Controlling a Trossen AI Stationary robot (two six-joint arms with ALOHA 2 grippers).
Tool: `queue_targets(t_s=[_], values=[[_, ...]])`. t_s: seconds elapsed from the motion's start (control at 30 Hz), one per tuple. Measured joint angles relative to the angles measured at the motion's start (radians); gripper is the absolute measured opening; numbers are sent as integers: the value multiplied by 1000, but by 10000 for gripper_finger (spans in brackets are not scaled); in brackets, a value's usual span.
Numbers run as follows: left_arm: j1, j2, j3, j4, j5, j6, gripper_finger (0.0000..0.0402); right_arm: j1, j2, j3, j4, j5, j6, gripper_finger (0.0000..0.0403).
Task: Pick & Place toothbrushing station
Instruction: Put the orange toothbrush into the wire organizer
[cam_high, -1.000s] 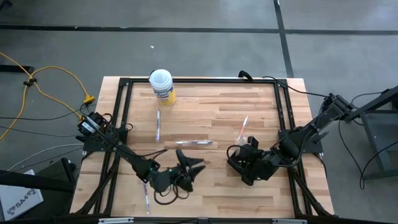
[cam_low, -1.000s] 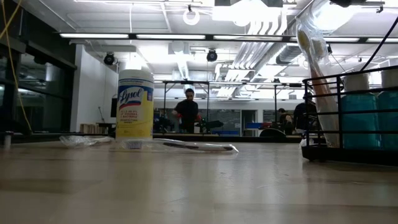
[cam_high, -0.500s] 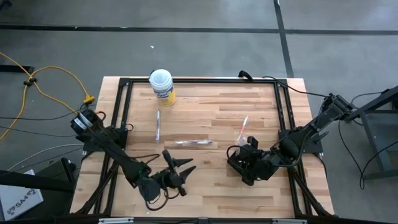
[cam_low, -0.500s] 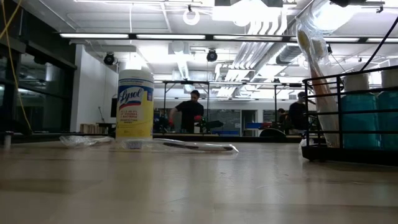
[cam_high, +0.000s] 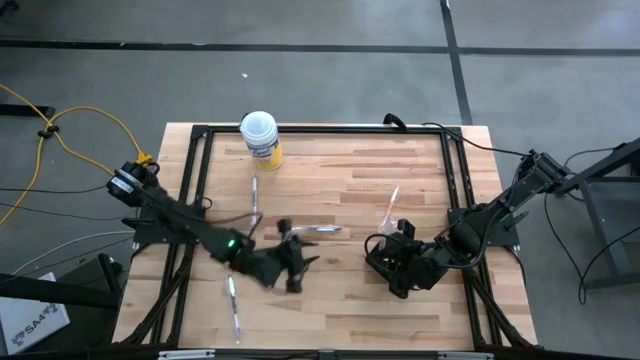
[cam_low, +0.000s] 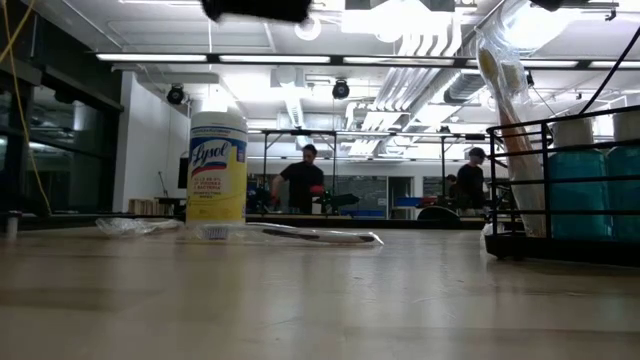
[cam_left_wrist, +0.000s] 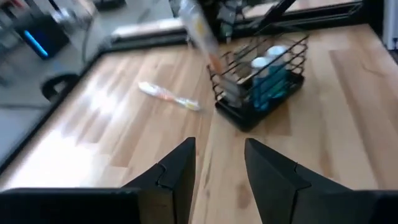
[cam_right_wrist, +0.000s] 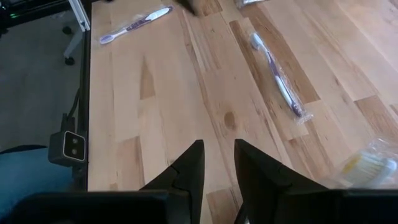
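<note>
The toothbrushing station (cam_left_wrist: 258, 87) is a black wire basket with blue-green bottles and an upright wrapped toothbrush (cam_low: 505, 110). It stands on its base at the table's near right (cam_low: 560, 200). My right gripper (cam_right_wrist: 219, 155) hovers above it (cam_high: 385, 262), pointing toward the table's left, open with a narrow gap that shows only wood. My left gripper (cam_left_wrist: 214, 165) is open and empty near the table's middle (cam_high: 290, 262), raised off the wood and pointing at the station from its left.
A white-lidded, yellow-labelled canister (cam_high: 260, 137) stands at the far left. Loose toothbrushes lie on the wood: one (cam_high: 253, 200) below the canister, a wrapped one (cam_high: 312, 229) mid-table, one (cam_high: 390, 205) beyond the station, a purple one (cam_high: 233, 305) near the front left. People stand in the room beyond.
My left gripper has swung from the table's near edge toward its middle and rolled about its own axis, so it now points at the station. The right arm and the station have kept still.
</note>
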Motion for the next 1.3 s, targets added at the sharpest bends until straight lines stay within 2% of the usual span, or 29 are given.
queue_targets(t_s=[0.1,0.37,0.57,0.7,0.8,0.97,1.07,1.2,1.3], values=[[93,0,0,-1,101,-23,131,0,0,0,0,-10,7,79],[250,0,0,-13,245,-76,131,10,0,0,-3,-29,1,79],[256,0,0,-44,271,-89,131,-2,-22,0,5,29,-56,79],[244,0,0,-56,271,-89,131,-50,-80,0,18,87,-94,79],[236,0,0,-65,271,-89,131,-107,-137,0,21,91,-146,79],[236,0,0,-73,271,-89,131,-248,-206,0,-19,-9,-214,79],[236,0,0,-76,271,-89,131,-368,-224,0,-54,-116,-281,79],[236,0,0,-83,271,-58,131,-508,-226,0,-95,-280,-451,79],[236,0,0,-87,270,-39,131,-597,-226,0,-148,-317,-518,79]])
